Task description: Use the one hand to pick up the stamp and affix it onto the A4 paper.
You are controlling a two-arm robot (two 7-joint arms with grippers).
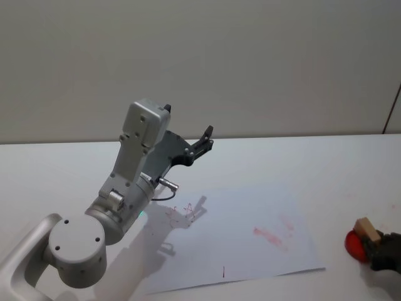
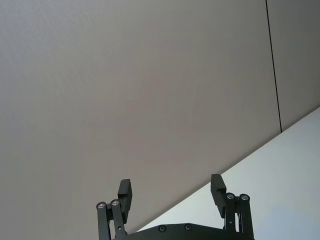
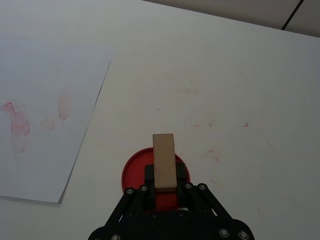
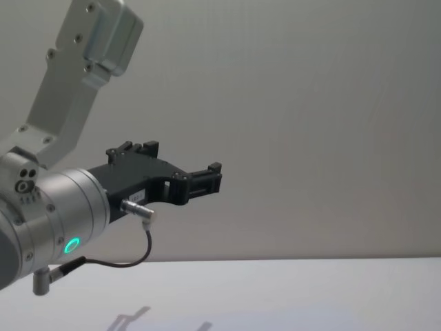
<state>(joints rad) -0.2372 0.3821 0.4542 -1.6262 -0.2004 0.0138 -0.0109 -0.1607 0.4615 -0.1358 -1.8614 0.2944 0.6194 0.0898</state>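
Observation:
The stamp [image 3: 164,161], a light-brown wooden block, sits between the fingers of my right gripper [image 3: 164,189], which is shut on it. Both are over a red round ink pad [image 3: 133,172] at the table's near right; I cannot tell whether the stamp touches the pad. In the head view the stamp [image 1: 366,229] and right gripper [image 1: 383,251] sit at the lower right edge. The A4 paper [image 1: 250,229] lies flat to their left, carrying red smudges. My left gripper [image 1: 207,139] hangs raised above the table's far side, open and holding nothing.
The white table [image 1: 62,169] runs back to a plain wall. The left arm's silver links [image 1: 135,169] rise over the paper's left edge. Faint red stains mark the bare table [image 3: 210,125] beyond the ink pad.

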